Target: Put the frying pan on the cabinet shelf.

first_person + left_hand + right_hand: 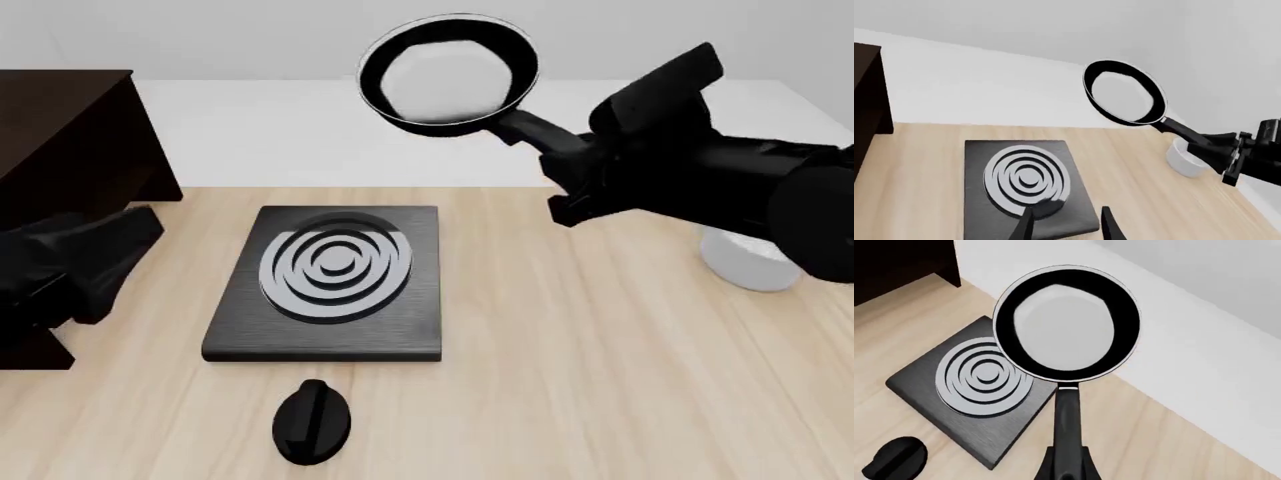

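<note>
The frying pan (447, 75) is in the air above the far side of the hob, tilted so its pale-grey inside faces the front camera. My right gripper (561, 165) is shut on its black handle (1067, 415). The pan also shows in the left wrist view (1124, 92) and in the right wrist view (1064, 325). The dark brown cabinet (67, 130) stands at the far left, well to the left of the pan. My left gripper (1064, 225) is open and empty, low by the cabinet's front (131, 238).
A square black hob (334, 275) with grey rings lies mid-table under the pan. A black knob (311, 422) lies in front of it. A white bowl (747, 260) sits at the right, partly behind my right arm. A white wall backs the table.
</note>
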{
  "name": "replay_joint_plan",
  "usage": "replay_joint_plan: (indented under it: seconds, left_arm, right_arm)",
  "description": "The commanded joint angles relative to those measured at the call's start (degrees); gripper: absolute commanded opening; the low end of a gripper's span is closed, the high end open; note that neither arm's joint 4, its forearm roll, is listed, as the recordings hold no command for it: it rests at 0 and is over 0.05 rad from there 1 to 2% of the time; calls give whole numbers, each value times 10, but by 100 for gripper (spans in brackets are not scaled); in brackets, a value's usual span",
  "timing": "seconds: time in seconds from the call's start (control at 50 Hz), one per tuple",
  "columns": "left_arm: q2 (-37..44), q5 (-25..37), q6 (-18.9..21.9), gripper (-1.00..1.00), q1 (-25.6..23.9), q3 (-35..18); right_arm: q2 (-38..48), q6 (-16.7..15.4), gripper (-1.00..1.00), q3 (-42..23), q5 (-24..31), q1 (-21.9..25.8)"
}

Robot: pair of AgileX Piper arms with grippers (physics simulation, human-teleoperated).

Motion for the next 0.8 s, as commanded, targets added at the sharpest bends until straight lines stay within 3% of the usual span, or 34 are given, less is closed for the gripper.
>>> replay_joint_plan:
  seconds: [0.02, 0.06, 0.08, 0.14, 0.22, 0.3, 0.34, 0.42, 0.46, 0.52, 0.64, 0.68, 0.72, 0.8]
  left_arm:
    - [40, -10, -73, 100, -82, -17]
    - [32, -19, -93, 100, -71, -27]
    - [44, -20, -126, 100, -69, -25]
    - [30, -29, -102, 100, -78, -51]
    - [51, -57, -187, 100, -63, -44]
    - [71, -69, -218, 100, -58, -47]
    - [75, -63, -205, 100, -64, -56]
    - [57, -82, -270, 100, -60, -32]
    - [52, -74, -266, 100, -65, -36]
    - [39, -74, -294, 100, -88, -20]
    - [30, -83, -335, 100, -67, -2]
    - [26, -71, -319, 100, -74, -15]
    - [24, -70, -328, 100, -77, -13]
    - [23, -75, -335, 100, -71, -8]
  right_arm:
    - [2, 6, -100, -56, -10, 47]
    - [7, 7, -100, -67, -9, 56]
    - [11, 7, -100, -73, -9, 59]
    - [19, -3, -100, -87, -15, 73]
    - [38, 0, -100, -109, -20, 81]
    - [56, -3, -100, -128, -22, 90]
    - [65, -1, -100, -137, -21, 100]
    - [76, 1, -100, -143, -27, 149]
    - [75, -17, -100, -137, -32, 170]
    - [73, -6, -100, -140, -42, 171]
    - [74, 1, -100, -150, -52, 190]
    - [69, -2, -100, -148, -61, 208]
    - [69, 19, -100, -152, -67, 210]
    - [78, 24, -100, -159, -73, 234]
